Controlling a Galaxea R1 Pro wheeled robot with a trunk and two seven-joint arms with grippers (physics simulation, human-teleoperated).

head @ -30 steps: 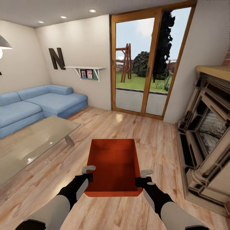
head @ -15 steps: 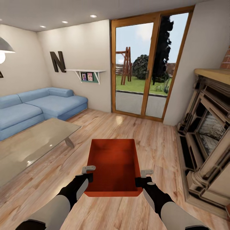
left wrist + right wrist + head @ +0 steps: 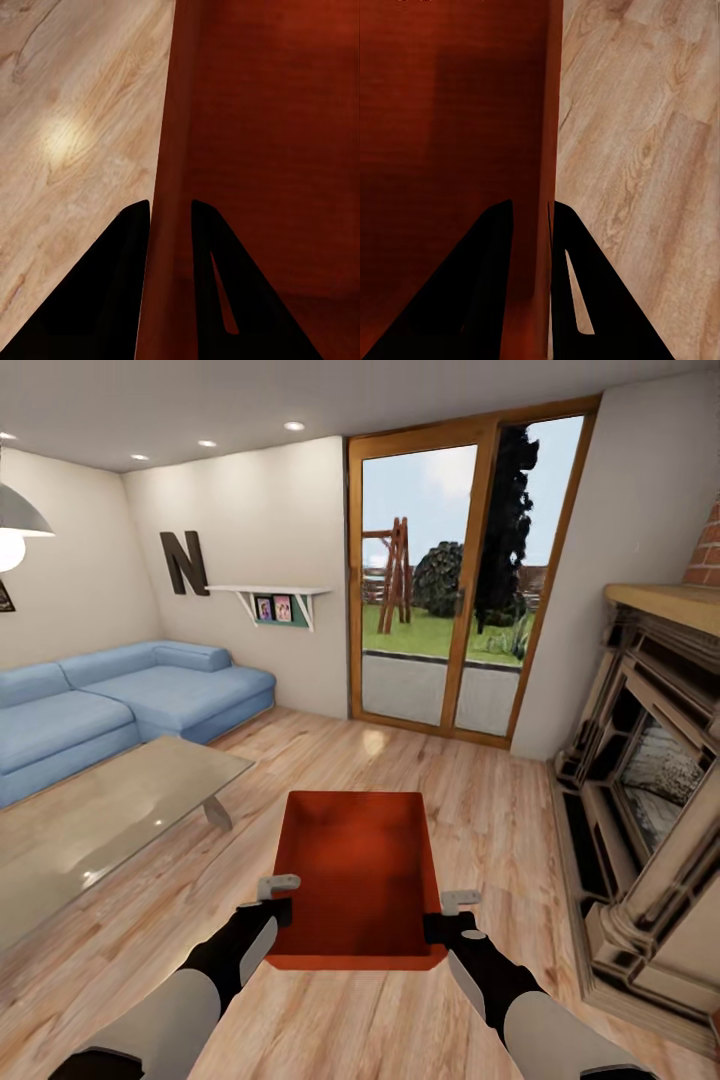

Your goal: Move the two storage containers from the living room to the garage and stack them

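One orange-red storage container [image 3: 358, 875] hangs level in front of me above the living room's wood plank floor, held by both arms. My left gripper [image 3: 280, 900] is shut on its left wall near the front corner; in the left wrist view that wall [image 3: 169, 187] runs between the two dark fingers [image 3: 124, 285]. My right gripper [image 3: 450, 915] is shut on the right wall, and the right wrist view has that wall [image 3: 549, 135] pinched between its fingers [image 3: 487, 285]. The bin is empty inside.
A glass table [image 3: 100, 810] stands at the left, with the blue corner sofa [image 3: 110, 700] behind it. Wood-framed glass doors [image 3: 455, 580] are straight ahead. The brick-and-stone fireplace [image 3: 650, 780] lines the right side. Open plank floor [image 3: 480, 800] lies between them.
The whole view has shifted: the doors and room sit slightly farther and lower, so the camera moved. The container stays gripped by both hands in the same place.
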